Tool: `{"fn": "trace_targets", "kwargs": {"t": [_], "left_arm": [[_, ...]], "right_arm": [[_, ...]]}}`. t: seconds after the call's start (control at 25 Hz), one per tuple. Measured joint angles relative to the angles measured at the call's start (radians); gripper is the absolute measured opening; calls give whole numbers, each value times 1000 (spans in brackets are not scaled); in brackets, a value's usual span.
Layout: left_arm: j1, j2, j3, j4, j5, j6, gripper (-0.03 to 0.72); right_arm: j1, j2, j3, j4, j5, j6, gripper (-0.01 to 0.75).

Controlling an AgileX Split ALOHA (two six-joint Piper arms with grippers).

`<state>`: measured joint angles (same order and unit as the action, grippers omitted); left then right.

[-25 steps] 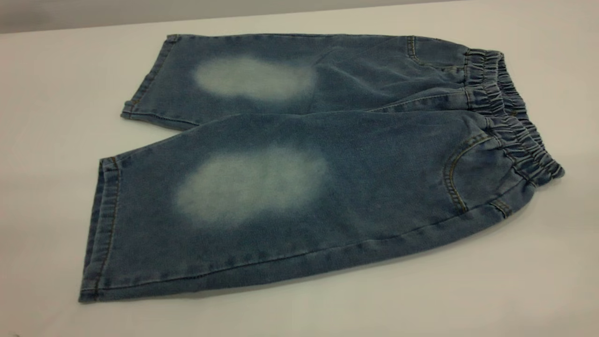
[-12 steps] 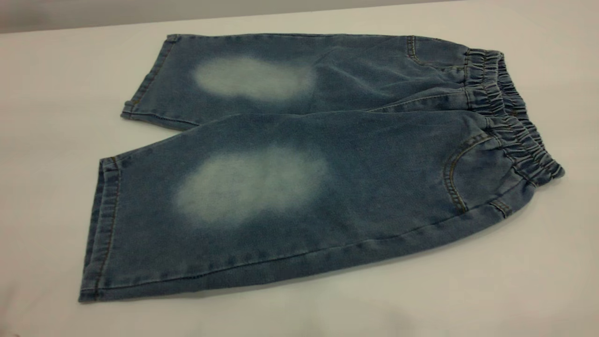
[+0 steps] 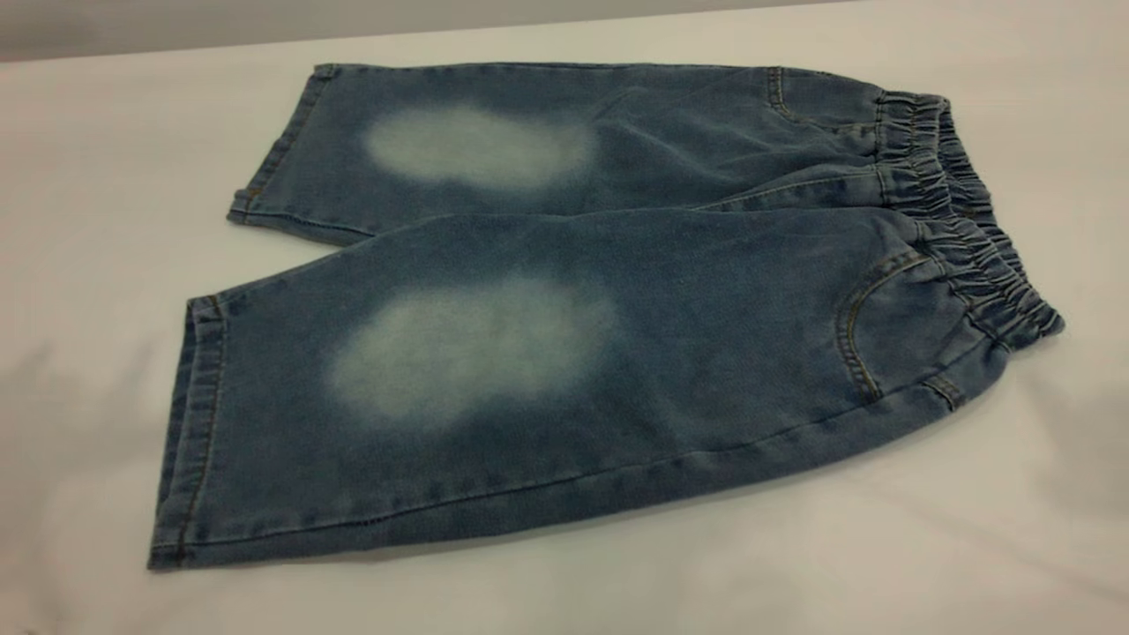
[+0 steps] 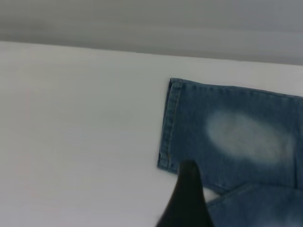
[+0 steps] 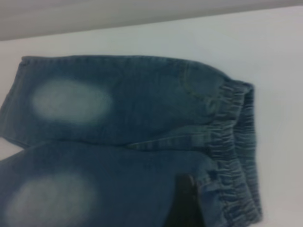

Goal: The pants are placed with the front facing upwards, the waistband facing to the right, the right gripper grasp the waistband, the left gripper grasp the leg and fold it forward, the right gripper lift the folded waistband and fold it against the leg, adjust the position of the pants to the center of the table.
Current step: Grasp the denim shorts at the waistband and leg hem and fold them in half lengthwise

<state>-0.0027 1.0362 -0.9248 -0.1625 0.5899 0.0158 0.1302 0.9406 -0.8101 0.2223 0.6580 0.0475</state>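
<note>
The pants (image 3: 564,300) lie flat on the bench (image 3: 970,547), waistband (image 3: 966,220) ready to grab. The right gripper (image 5: 182,205) hangs over the waistband and the left gripper (image 4: 187,198) over a leg; I cannot tell how wide their jaws are.

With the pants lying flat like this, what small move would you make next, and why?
Probably lower the right gripper onto the waistband to grasp it. The pants lie flat and unfolded on the table, and the right wrist view shows that gripper beside the gathered band. The left gripper hangs near a leg hem.

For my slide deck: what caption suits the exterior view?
Small blue denim pants lying flat and unfolded on the plain white table, gathered elastic waistband at right, no tool in view.
</note>
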Motion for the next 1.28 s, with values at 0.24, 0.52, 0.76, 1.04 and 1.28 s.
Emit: {"fn": "trace_targets", "kwargs": {"t": [0.24, 0.52, 0.76, 1.04, 1.28], "left_arm": [[0, 202, -27, -32, -120, 68, 526], [0, 371, -27, -33, -223, 68, 526], [0, 404, -27, -33, -260, 68, 526], [0, 403, -27, -33, -261, 80, 526], [0, 403, -27, -35, -261, 80, 526]], "right_arm": [[0, 160, 0, 127, -62, -131, 491], [0, 317, 0, 338, -62, -373, 491], [0, 463, 0, 561, -57, -605, 491], [-62, 630, 0, 765, -41, -781, 491], [-234, 671, 5, 889, 100, -931, 491]]}}
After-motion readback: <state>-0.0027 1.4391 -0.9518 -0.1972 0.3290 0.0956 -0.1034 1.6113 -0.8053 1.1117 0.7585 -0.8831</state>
